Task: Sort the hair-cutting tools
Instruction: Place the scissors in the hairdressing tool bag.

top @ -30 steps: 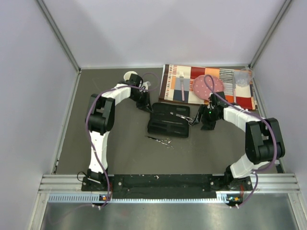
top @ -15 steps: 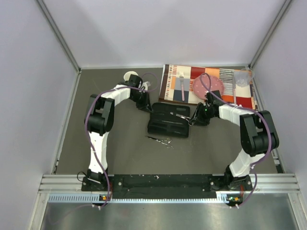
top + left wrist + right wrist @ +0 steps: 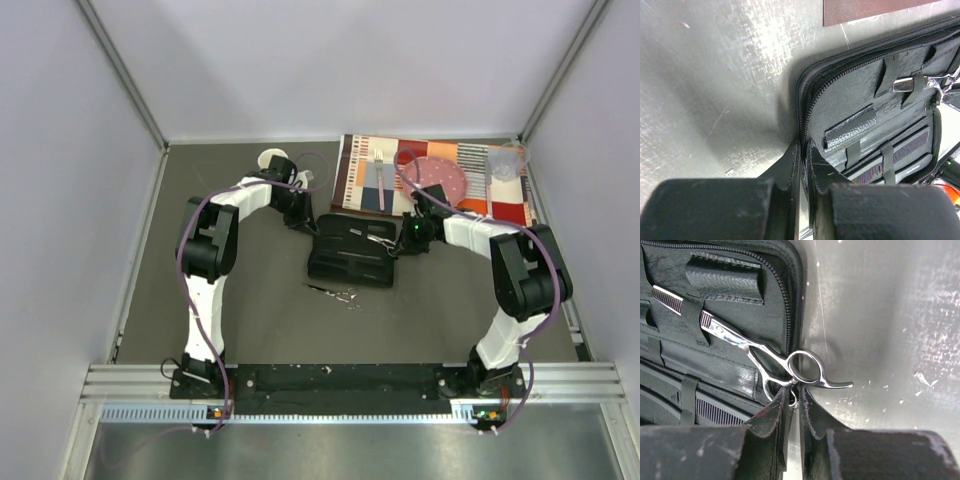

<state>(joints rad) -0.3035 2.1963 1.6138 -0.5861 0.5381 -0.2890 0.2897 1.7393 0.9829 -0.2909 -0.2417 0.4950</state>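
The black zip case [image 3: 350,262] lies open mid-table. One pair of silver scissors [image 3: 765,352] sits in it, blades tucked under the elastic loops, finger rings sticking out over the right edge. My right gripper [image 3: 792,394] is shut on the lower ring of those scissors [image 3: 380,240]. A black comb [image 3: 715,412] shows its teeth in the case's lower pocket. My left gripper [image 3: 803,152] is shut on the case's zip edge [image 3: 802,107] at the far-left corner. A second pair of scissors [image 3: 338,293] lies loose on the table just in front of the case.
A patterned placemat [image 3: 350,175] lies at the back right with a pink-handled fork [image 3: 380,182], a pink plate [image 3: 440,178] and a clear cup [image 3: 505,160]. Walls close the table in on three sides.
My right gripper has moved left to the case's right edge and closed on the scissors' ring. The left arm has held still.
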